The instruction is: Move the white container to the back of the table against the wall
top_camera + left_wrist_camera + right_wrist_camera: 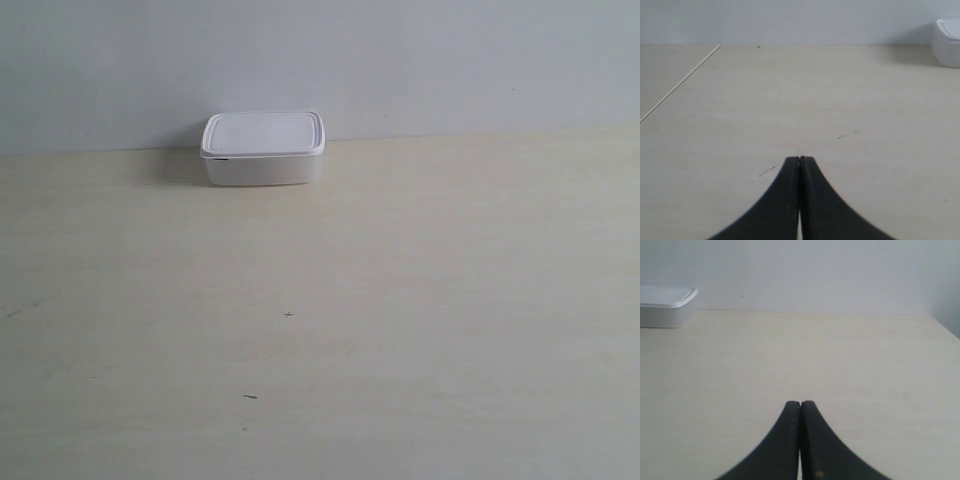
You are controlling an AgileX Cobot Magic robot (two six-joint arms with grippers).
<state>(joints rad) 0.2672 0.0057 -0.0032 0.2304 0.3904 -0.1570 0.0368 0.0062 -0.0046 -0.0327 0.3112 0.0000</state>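
Note:
The white container (pixel 263 148) stands lid-on at the far edge of the cream table (pixel 400 300), close against the pale wall (pixel 450 60). No arm shows in the exterior view. A corner of the container (pixel 948 42) appears in the left wrist view, far from my left gripper (pixel 799 159), whose black fingertips are pressed together with nothing between them. In the right wrist view the container (pixel 665 306) sits by the wall, well away from my right gripper (pixel 800 403), which is also shut and empty.
A few tiny dark specks (pixel 288 315) mark the table's middle. In the left wrist view a thin pale seam (pixel 680 82) runs diagonally across the table. In the right wrist view the table's side edge (pixel 945 325) shows near the wall.

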